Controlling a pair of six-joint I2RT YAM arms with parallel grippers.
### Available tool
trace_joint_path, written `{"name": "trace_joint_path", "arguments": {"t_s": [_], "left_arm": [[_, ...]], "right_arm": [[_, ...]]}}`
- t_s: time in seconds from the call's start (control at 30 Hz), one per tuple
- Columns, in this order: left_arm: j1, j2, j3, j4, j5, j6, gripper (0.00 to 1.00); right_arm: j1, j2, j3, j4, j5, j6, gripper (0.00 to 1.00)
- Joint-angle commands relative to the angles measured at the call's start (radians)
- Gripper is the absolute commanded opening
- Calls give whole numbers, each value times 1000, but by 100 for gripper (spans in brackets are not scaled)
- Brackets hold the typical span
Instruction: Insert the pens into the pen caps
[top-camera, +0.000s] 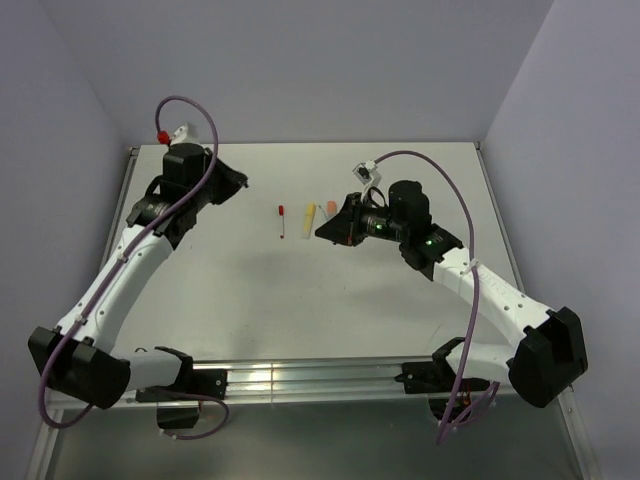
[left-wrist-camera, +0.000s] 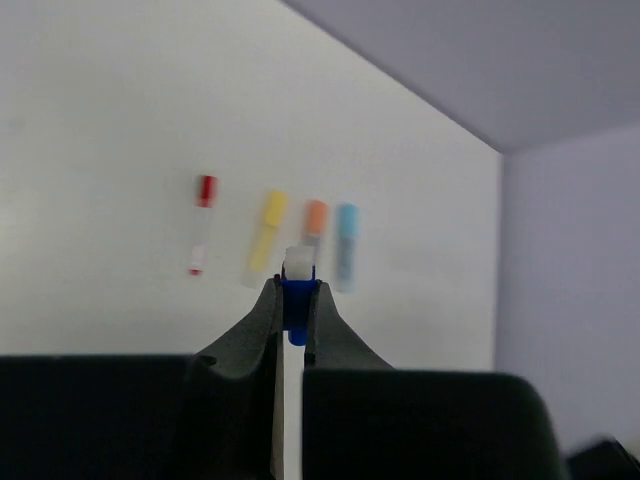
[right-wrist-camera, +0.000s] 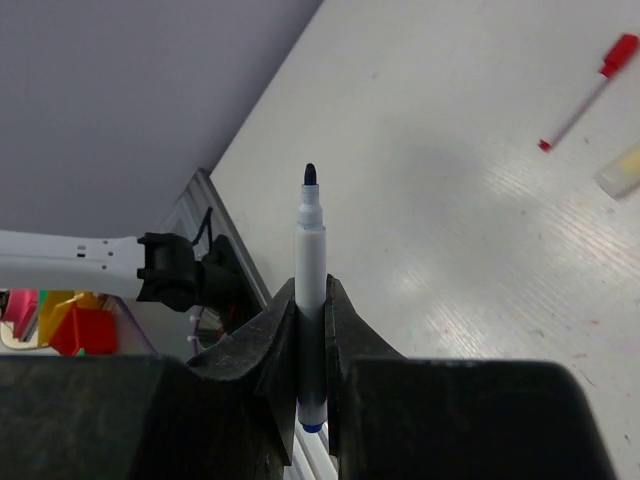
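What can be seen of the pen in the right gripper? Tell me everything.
The pen is thin, with a white plastic-looking barrel, a bare dark-blue tip and a blue rear end. The right gripper is shut on its lower barrel, a finger on each side; the tip points away from the wrist, above the table. Nothing else touches it. A blue cap sits in the left gripper.

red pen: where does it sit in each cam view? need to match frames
Top external: red pen just left of centre, leftmost in its row.
Left wrist: left of centre, again leftmost.
Right wrist: top right corner, lying diagonally.
Shared landmark: yellow marker next to it in every view.
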Motion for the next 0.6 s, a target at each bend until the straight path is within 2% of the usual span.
{"name": "trace_joint_path", "arguments": {"t_s": [0.0,0.07,0.27,0.3,0.43,0.57], "left_arm": [[-85,-60,2,194,179,51,0],[-98,-91,-67,353,290,32,0],[-127,-102,-157,573,449,-38,0],[-129,-111,-206,679,499,-79,0],[-129,-129,-276,818,523,-95,0],[-127,-155,-369,996,564,-137,0]], "right_arm": [[23,-31,-20,176,-45,23,0],[37,-33,-20,202,-53,32,0],[88,-36,-49,316,-7,78,0],[101,-28,-48,337,5,89,0],[144,7,-3,316,24,84,0],[158,38,-2,377,7,138,0]]}}
